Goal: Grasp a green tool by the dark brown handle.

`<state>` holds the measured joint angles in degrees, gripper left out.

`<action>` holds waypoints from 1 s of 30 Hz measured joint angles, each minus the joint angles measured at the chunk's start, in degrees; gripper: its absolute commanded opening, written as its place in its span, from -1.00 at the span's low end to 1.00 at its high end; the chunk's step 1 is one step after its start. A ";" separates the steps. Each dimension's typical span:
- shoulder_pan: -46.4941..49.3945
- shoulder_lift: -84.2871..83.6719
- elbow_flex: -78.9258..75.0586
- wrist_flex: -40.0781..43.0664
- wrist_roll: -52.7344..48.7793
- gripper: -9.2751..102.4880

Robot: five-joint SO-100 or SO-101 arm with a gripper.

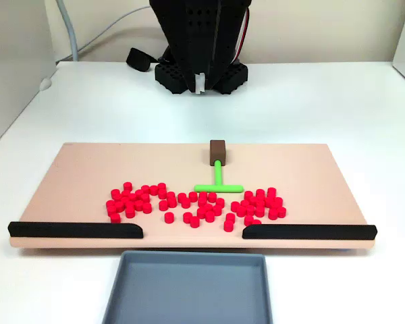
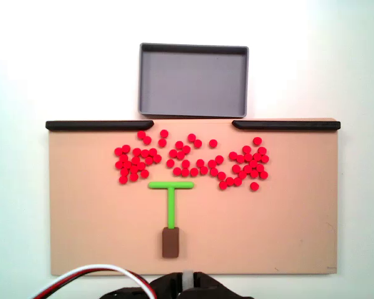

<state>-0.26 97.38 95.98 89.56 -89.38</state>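
Small bright-green T-shaped plastic tool [image 2: 171, 198] lies flat mid-board on the tan board [image 2: 299, 237], just short of the red cylinders [image 2: 193, 159]. Looks light, rigid. Grip the dark brown block handle [image 2: 170, 242] across its sides. Claw state: shut, empty.

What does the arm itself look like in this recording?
The arm is black plastic with a studded, brick-like base and a small white part at its front centre. Red wires run along its side; red and white cables trail from it in the top-down fixed view.
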 measured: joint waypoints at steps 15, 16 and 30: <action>1.58 -1.41 0.00 -0.35 -5.80 -0.83; 1.58 -1.41 0.00 -0.35 -5.80 -0.83; 1.58 -1.41 0.00 -0.35 -5.80 -0.83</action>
<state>1.32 95.98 95.98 89.21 -95.19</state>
